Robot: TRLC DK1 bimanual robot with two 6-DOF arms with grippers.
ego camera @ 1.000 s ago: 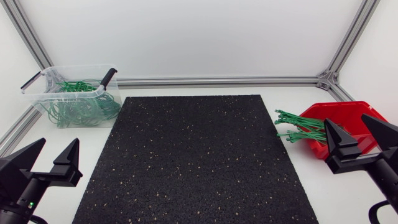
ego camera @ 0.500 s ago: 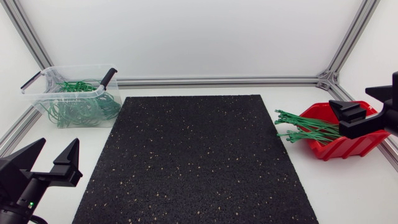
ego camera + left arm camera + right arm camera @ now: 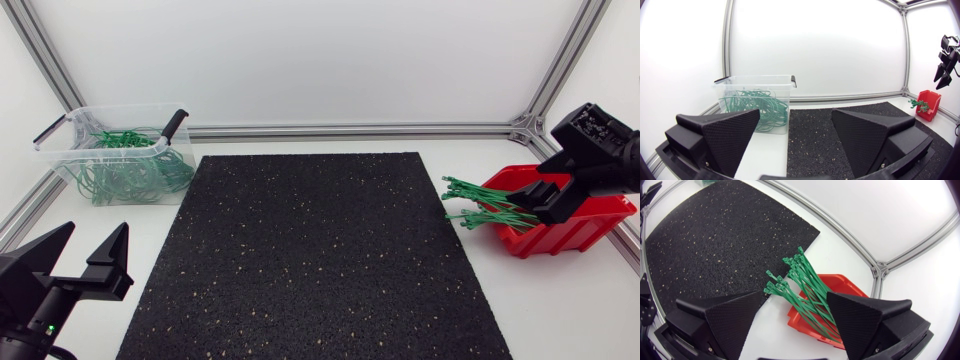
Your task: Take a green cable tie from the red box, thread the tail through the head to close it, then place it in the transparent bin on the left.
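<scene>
While the green cable ties (image 3: 485, 205) lie as one bundle in the red box (image 3: 565, 238), their head ends stick out over its open side toward the black mat (image 3: 310, 250), and nothing grips them. The box stands on the white table (image 3: 560, 310), just beside the right edge of the mat.

Above the box hangs the right gripper (image 3: 796, 297), tilted down toward the ties. In the right wrist view the bundle shows in the gap between its two fingers, which stand wide apart and hold nothing. The right arm (image 3: 605, 150) comes in from the right edge and is raised above the table.

At the near left corner, beside the mat, the left gripper (image 3: 95, 235) sits low and points to the far side. Its fingers are also spread, with nothing between them.

Well apart from the box, the transparent bin (image 3: 60, 150) stands at the far left corner, near the mat. It has black handles and already contains green looped ties.
</scene>
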